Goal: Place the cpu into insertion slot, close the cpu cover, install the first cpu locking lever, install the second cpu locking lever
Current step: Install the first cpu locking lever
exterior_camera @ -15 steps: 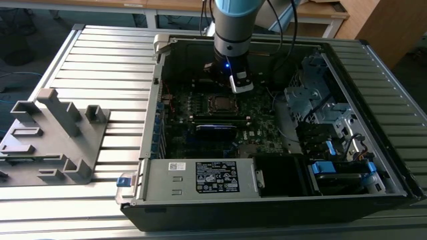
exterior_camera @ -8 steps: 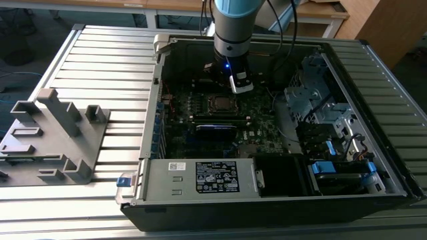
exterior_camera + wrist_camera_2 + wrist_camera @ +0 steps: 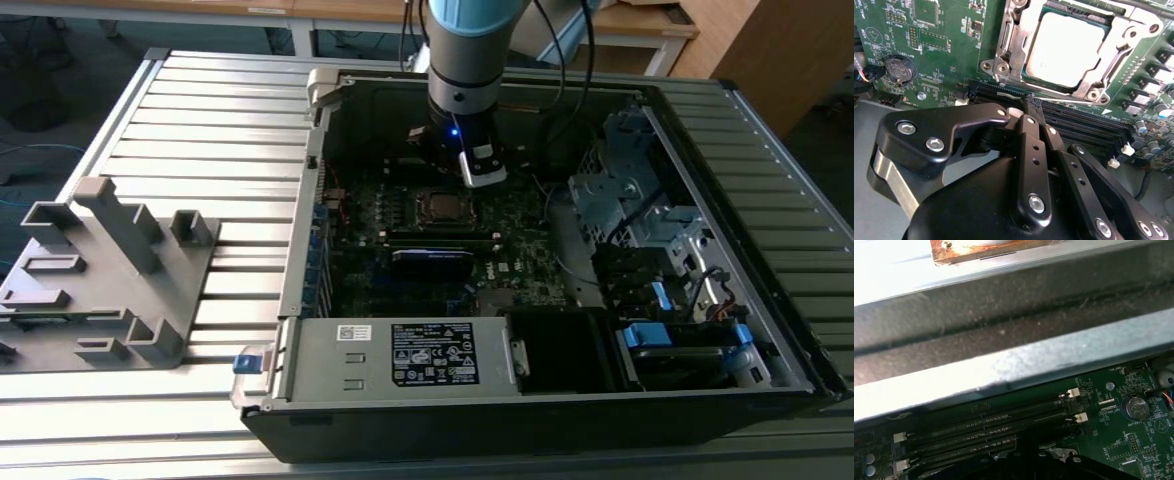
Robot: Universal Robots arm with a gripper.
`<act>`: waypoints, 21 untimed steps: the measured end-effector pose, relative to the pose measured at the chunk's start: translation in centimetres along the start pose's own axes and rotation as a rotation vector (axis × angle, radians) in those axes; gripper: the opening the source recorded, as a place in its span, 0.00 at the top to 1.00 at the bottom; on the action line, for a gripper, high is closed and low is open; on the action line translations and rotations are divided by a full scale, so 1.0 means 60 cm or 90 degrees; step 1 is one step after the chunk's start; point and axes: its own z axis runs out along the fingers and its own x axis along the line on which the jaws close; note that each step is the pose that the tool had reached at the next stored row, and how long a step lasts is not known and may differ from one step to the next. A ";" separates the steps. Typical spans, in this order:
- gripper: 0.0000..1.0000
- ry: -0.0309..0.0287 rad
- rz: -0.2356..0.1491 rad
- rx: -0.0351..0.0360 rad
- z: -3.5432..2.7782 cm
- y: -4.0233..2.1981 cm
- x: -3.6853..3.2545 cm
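cpu (image 3: 1064, 50) under cpu cover (image 3: 1010, 37), gripper (image 3: 1027, 105) seemingly closed, just beside

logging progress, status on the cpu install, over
gripper shut, empty, over the memory slots. cpu seated in the insertion slot, cpu cover down over it. nothing lying on the cover.

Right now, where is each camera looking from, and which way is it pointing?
Exterior view: off the arm, looking down into the open computer case on the table; the arm reaches in.
Second wrist view: rides the arm, looking past the black pincer at the cpu framed by the cpu cover.
First wrist view: rides the arm, looking across the memory slots toward the computer case's wall; a dark bit, likely the pincer, shows.
Shared: both wrist views show the coin battery.
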 end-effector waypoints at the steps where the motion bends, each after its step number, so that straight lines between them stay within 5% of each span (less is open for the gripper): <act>1: 0.89 -0.0002 0.000 0.0006 0.000 0.000 0.000; 11: 0.89 -0.0012 0.000 0.0031 0.002 -0.001 0.000; 21: 0.89 -0.0029 -0.001 0.0102 0.003 -0.004 -0.001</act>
